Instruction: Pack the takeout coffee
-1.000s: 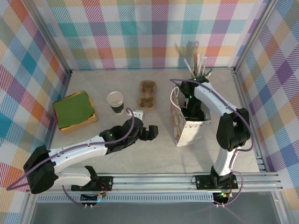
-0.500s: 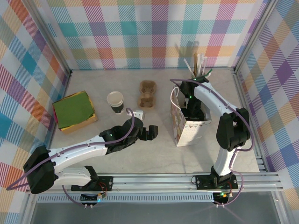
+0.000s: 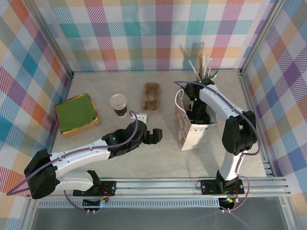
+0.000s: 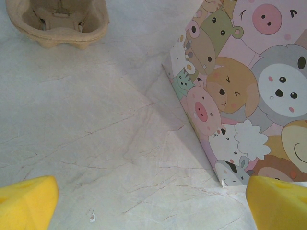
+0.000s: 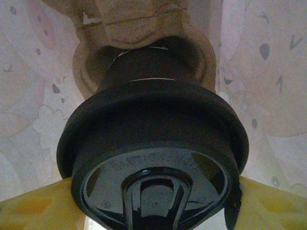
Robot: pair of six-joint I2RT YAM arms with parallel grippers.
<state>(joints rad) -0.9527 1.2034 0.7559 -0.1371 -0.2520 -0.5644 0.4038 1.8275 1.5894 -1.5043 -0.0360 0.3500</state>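
The takeout coffee [image 5: 153, 143], a dark cup with a round black lid, stands inside the white paper bag [image 3: 184, 129] with its base in a cardboard holder [image 5: 139, 28]. My right gripper [image 5: 153, 201] reaches down into the bag [image 3: 196, 117], and its yellow fingers [image 5: 33, 206] press the lid from both sides. My left gripper [image 3: 156, 136] hangs open and empty over the table just left of the bag. Its yellow fingertips [image 4: 24, 203] show at the lower corners of the left wrist view, with the bag's cartoon-animal side [image 4: 249, 86] to the right.
A lidless cup with a white rim [image 3: 118, 104] and a cardboard cup carrier [image 3: 151, 96] [image 4: 57, 24] stand behind the left gripper. A box of green and red napkins [image 3: 76, 114] lies at the left. A holder of straws [image 3: 204, 69] stands at the back right.
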